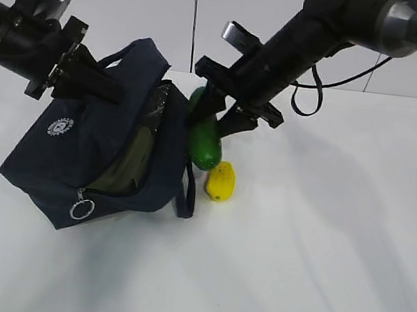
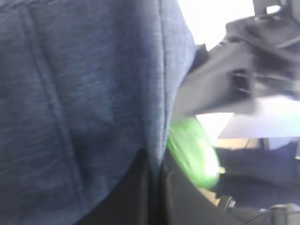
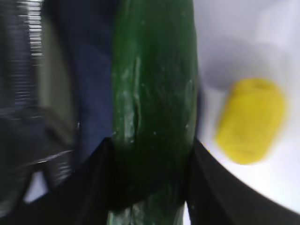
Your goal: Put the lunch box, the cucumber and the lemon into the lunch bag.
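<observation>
The navy lunch bag [image 1: 80,148] lies on the white table with its zipper open. My left gripper [image 1: 96,81] is shut on its upper edge, and in the left wrist view the bag's fabric [image 2: 84,93] is pinched in that gripper [image 2: 157,187]. The lunch box [image 1: 136,155] sits inside the bag, its clear wall showing through the opening. My right gripper [image 1: 217,119] is shut on the dark green cucumber [image 1: 203,146], which hangs just right of the bag's mouth; in the right wrist view the gripper [image 3: 150,178] clamps the cucumber [image 3: 152,93]. The yellow lemon [image 1: 221,181] [image 3: 251,121] rests on the table beside the bag.
The bag's silver ring pull [image 1: 82,208] hangs at its near corner, and a loop handle [image 1: 187,191] trails towards the lemon. White table [image 1: 318,253] spreads to the right and front. A white wall stands behind.
</observation>
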Controlling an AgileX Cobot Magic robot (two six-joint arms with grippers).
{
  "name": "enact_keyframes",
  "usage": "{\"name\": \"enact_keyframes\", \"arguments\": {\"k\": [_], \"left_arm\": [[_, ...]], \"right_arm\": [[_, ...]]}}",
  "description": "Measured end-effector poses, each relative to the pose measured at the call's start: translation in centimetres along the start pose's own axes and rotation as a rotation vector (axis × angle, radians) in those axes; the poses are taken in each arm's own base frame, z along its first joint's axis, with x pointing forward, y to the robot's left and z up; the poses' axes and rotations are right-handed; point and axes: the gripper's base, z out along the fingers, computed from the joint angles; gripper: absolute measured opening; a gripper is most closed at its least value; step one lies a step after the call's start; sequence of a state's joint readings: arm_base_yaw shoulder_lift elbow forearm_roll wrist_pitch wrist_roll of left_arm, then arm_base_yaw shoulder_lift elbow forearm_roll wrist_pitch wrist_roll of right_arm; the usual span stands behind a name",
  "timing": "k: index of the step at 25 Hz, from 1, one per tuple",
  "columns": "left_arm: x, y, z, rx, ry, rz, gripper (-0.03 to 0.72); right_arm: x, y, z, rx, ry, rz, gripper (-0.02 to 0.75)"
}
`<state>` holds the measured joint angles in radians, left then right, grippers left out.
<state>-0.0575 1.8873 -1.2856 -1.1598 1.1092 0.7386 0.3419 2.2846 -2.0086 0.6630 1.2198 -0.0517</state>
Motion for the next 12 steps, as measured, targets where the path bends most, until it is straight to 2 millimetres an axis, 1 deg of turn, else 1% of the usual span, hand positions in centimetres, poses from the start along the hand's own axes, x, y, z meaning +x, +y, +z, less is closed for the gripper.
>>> {"name": "enact_keyframes", "arguments": {"k": [3,9,12], "left_arm": [[-0.1,-0.1,0.0,0.01,-0.009,-0.007,-0.006],[-0.4,-0.4,0.0,0.045,-0.041,-0.032,-0.006],[-0.5,-0.4,0.0,0.062,-0.054,-0.046,-0.006]], "right_arm": [[-0.1,1.1,-0.1,-0.115,-0.01,-0.004,0.323],[-0.3,2.5,-0.4,-0.274,-0.028,0.013,0.323],[-0.3,2.8,-0.4,-0.303,-0.033,0.006,0.323]]}}
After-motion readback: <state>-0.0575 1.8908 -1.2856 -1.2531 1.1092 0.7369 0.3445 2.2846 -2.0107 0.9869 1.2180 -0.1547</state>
